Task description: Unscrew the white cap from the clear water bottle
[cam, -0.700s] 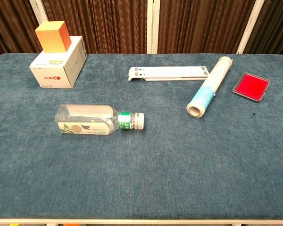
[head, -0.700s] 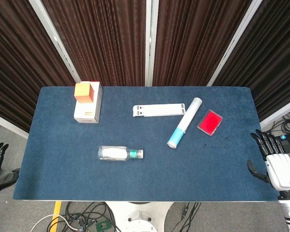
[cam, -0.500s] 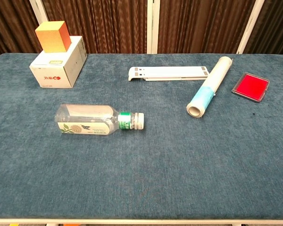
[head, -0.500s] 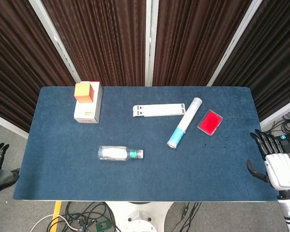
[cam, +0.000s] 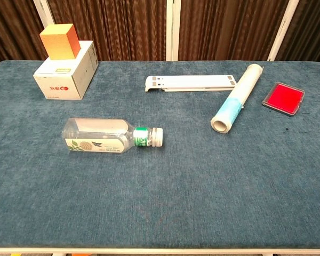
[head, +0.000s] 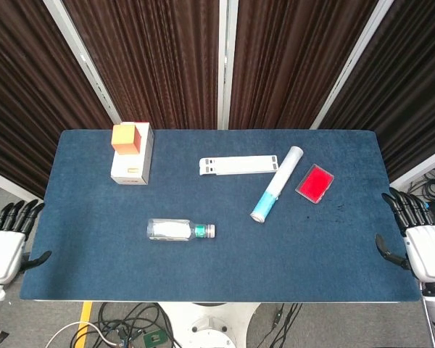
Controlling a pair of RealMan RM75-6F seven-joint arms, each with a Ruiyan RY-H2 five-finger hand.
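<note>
The clear water bottle [head: 172, 230] [cam: 101, 136] lies on its side on the blue table [head: 94, 268], left of centre. Its white cap [head: 212, 231] [cam: 157, 136] points right, past a green neck band. My left hand [head: 6, 245] hovers off the table's left edge, open, fingers spread, holding nothing. Beyond the right edge my right hand [head: 420, 243] is likewise open and empty. Both hands are far from the bottle and show only in the head view.
A white box [head: 133, 163] topped by an orange cube [head: 125, 138] stands at the back left. A flat white stand [head: 239, 165], a white and blue roll [head: 277, 184] and a red case [head: 315, 183] lie at the back right.
My left hand has moved further into view beside the table's left edge. The right hand has shifted slightly to the right. The bottle has not moved.
</note>
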